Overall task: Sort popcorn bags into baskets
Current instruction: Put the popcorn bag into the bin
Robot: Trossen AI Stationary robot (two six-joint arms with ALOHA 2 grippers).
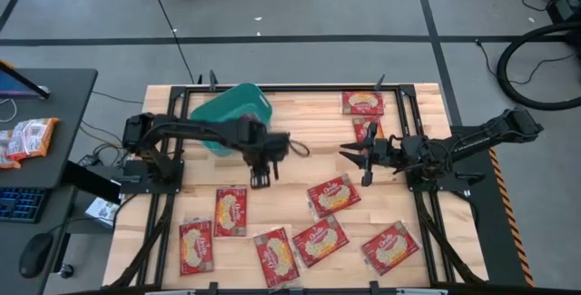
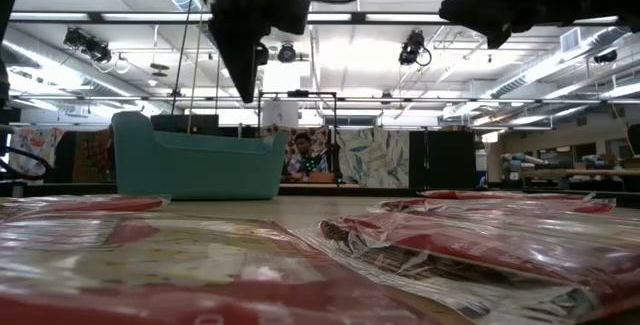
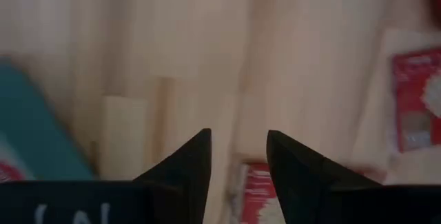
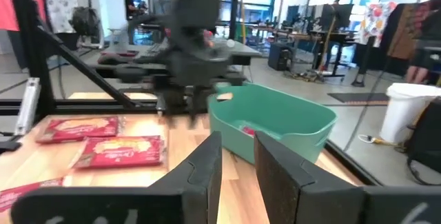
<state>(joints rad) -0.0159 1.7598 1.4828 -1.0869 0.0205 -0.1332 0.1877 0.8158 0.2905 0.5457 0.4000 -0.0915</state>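
Observation:
The teal basket (image 1: pixel 238 113) stands at the table's far left, and a red packet (image 4: pixel 245 127) shows inside it. Several red popcorn bags lie flat on the wood: two at the far right (image 1: pixel 363 103), one in the middle (image 1: pixel 333 195), and a row along the near edge (image 1: pixel 276 257). My left gripper (image 1: pixel 260 181) hangs open, fingers pointing down, just right of the basket and above bare wood near a bag (image 1: pixel 231 211); it holds nothing (image 3: pixel 238 158). My right gripper (image 1: pixel 349 154) is open and level, pointing toward the table's left (image 4: pixel 238 156).
A black metal frame (image 1: pixel 300 88) runs around the table's edges. Bare wood (image 1: pixel 309 122) lies between the basket and the far-right bags. Left of the table stands a dark desk (image 1: pixel 54 95) with a keyboard and more packets. In the right wrist view, people show in the room beyond.

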